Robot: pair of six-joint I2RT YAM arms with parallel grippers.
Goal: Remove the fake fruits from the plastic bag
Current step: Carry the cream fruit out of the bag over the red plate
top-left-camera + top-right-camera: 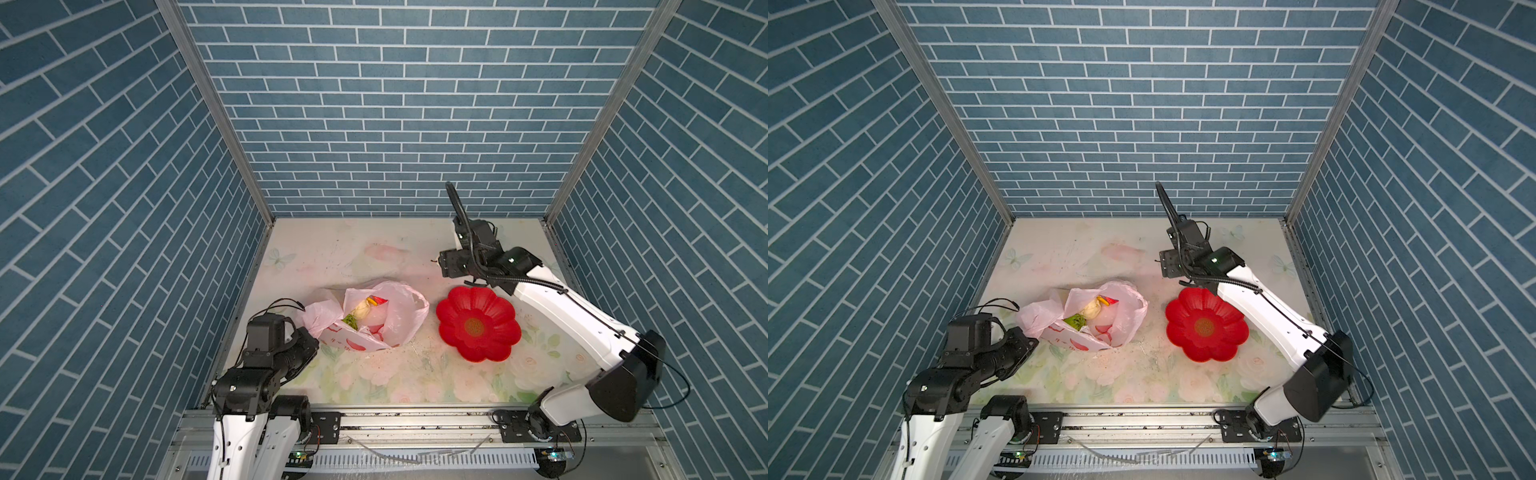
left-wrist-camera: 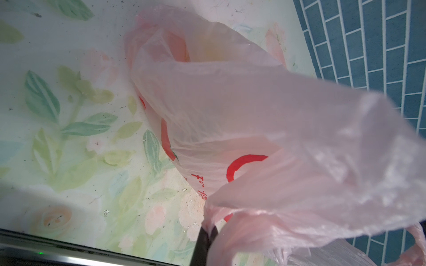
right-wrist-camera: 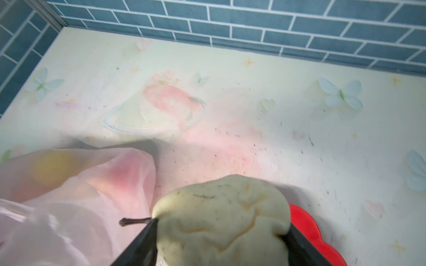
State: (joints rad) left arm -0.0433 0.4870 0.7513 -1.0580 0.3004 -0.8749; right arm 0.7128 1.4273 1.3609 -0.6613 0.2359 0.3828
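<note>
The pink plastic bag (image 1: 401, 320) (image 1: 1127, 318) lies left of centre with its mouth open. Inside show a cream ball (image 1: 363, 309), a green bumpy ball (image 1: 350, 321) and a red-and-yellow piece (image 1: 376, 300). My left gripper (image 1: 309, 331) (image 2: 208, 230) is shut on a bunched bag handle (image 2: 230, 216). My right gripper (image 1: 439, 266) (image 3: 222, 224) hovers behind the red plate, its fingers (image 3: 147, 235) squeezing a dented cream fruit (image 3: 221, 202) with a dark stem. A yellow fruit (image 3: 50, 165) and a reddish one (image 3: 124, 175) glow through the film.
A red flower-shaped plate (image 1: 494, 305) (image 1: 1225, 320) (image 3: 306, 221) sits right of the bag, with nothing on it. Blue brick walls close in the floral table (image 1: 374, 249) on three sides. A metal rail (image 1: 415, 419) runs along the front edge.
</note>
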